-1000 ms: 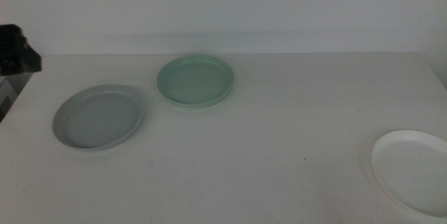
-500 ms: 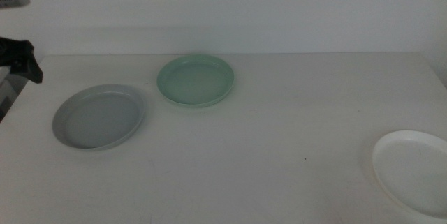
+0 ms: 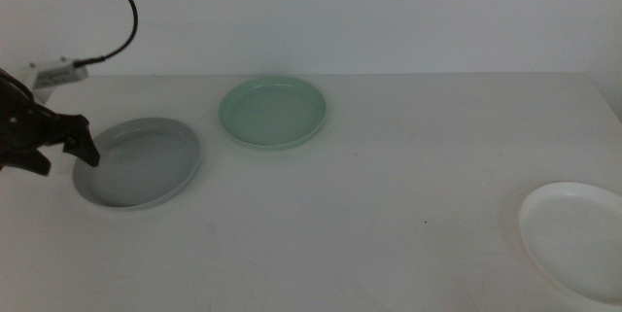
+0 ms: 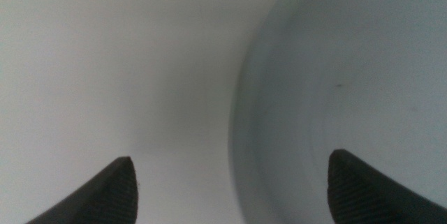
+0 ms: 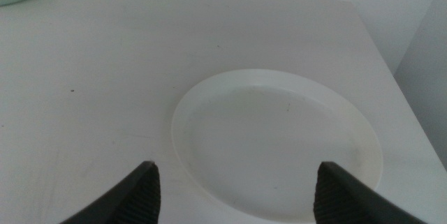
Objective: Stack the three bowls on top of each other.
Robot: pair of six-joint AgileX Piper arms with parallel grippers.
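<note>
Grey bowl (image 3: pixel 137 162) rim sat between wide-open, empty left gripper (image 3: pixel 60 149) jaws; right gripper (image 5: pixel 234 185) gaped, empty, over white bowl (image 5: pixel 278 144).

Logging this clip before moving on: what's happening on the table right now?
The left end effector, open, is at the left rim of the shallow round grey bowl, one jaw over the bowl and one over the white table. The right end effector, also open, hangs over the shallow round white bowl near the table's right corner and is out of the middle view. The round mint green bowl sits untouched farther back. Nothing is stacked yet.
</note>
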